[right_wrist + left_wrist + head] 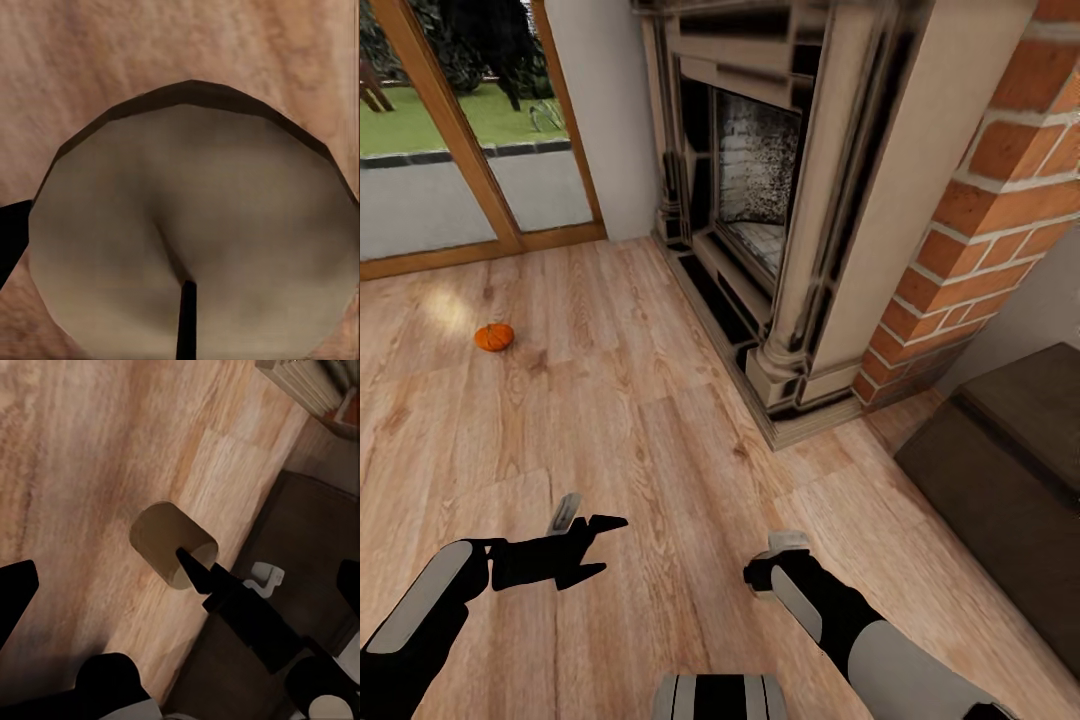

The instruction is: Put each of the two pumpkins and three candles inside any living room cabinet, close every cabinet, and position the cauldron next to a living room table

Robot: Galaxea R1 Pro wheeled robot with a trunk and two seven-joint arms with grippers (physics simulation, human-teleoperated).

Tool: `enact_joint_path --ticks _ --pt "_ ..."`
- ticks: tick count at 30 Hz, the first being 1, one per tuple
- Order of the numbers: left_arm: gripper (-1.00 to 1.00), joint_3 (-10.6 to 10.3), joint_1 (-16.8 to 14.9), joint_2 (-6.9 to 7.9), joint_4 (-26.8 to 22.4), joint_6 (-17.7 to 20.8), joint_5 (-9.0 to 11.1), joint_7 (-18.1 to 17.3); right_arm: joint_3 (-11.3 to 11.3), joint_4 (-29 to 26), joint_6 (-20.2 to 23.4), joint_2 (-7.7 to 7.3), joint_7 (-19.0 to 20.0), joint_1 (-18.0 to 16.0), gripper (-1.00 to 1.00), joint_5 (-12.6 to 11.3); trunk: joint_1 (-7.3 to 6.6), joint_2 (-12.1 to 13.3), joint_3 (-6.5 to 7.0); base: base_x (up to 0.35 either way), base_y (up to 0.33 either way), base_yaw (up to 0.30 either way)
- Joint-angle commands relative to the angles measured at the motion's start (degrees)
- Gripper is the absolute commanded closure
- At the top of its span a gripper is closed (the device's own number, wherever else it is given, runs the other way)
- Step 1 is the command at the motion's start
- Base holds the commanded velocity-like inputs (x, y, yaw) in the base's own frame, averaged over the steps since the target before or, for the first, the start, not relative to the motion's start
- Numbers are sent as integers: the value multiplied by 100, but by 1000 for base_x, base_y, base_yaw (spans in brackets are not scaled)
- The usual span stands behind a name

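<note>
In your head view, the dark-brown cabinet point(1010, 470) sits low along the right edge, past the brick corner, its flat top bare and its fronts shut. One orange pumpkin point(493, 337) lies on the wooden floor point(660, 420) at far left, well apart from both arms and nearer the glass door point(450, 150) than the fireplace point(760, 180). Your left gripper point(600, 545) hangs low over the floor with its two black fingers spread wide and nothing between them. Your right gripper point(785, 560) points down at the boards; from here you see a pale candle point(788, 541) at its tip, but you cannot tell how far those fingers are apart.

In your left wrist view, that gripper's dark fingers point(15, 592) stand at the two sides of the picture, far apart and empty. Beyond them the right arm point(247, 619) reaches in, one black fingertip lying against the beige candle point(174, 545) over the floor point(82, 472), with the cabinet point(307, 540) dark beside it.

In your right wrist view, the candle point(195, 225) sits close against the camera, its round pale face between the fingers point(186, 322); one thin dark finger crosses its lower part, another shows at the edge, so the grip looks closed on it, floor point(75, 60) behind
</note>
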Motion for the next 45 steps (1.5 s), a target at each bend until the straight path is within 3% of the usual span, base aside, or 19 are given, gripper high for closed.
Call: enact_joint_path --ticks 1,11,27,36,45 --pt "-100 -6 -2 6 -4 -1 54 58 25 -14 63 -4 -108 -10 100 -75 -3 0 19 -4 0 0" --pt "-100 2 -2 30 25 -14 23 94 -9 -1105 708 -39 -409 -20 100 -213 -29 13 240 -105 0 0" --pt "-100 3 -2 23 36 -19 14 97 2 -1207 690 -28 -397 -20 100 -217 -70 35 595 -46 0 0" --pt "-100 3 -2 24 32 -19 14 97 -9 -1197 673 -36 -363 -20 100 -234 -93 47 794 -316 0 -25" --pt "-100 -4 -2 22 31 -19 14 97 -8 -1193 679 -38 -359 -20 100 -237 -117 59 993 -340 0 -272"
